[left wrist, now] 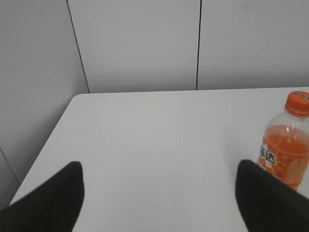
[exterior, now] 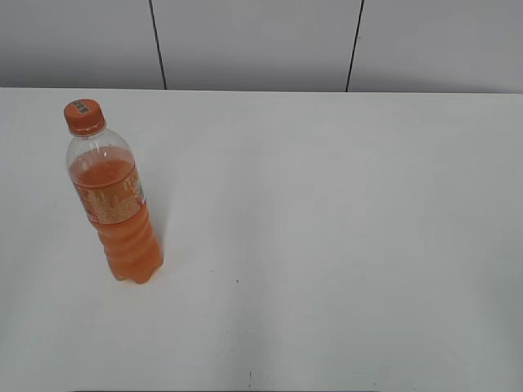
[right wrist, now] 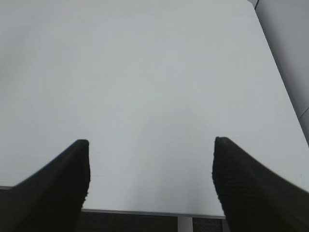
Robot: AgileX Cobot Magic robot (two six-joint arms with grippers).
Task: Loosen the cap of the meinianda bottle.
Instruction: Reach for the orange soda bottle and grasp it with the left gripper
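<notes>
The meinianda bottle (exterior: 118, 212) stands upright on the left of the white table (exterior: 327, 245), clear plastic with orange drink and an orange-and-white label. Its orange cap (exterior: 84, 116) sits on the neck. Neither arm shows in the exterior view. In the left wrist view the bottle (left wrist: 285, 152) and cap (left wrist: 298, 103) stand at the right edge, just beyond the right fingertip; my left gripper (left wrist: 159, 171) is open with only bare table between its black fingers. My right gripper (right wrist: 150, 147) is open too, over bare table near the table's front edge, with no bottle in its view.
Grey wall panels (exterior: 253, 41) with dark seams rise behind the table's far edge. The left wrist view shows the table's left edge and far left corner (left wrist: 77, 96). The right wrist view shows the front edge (right wrist: 145, 211) and the right edge.
</notes>
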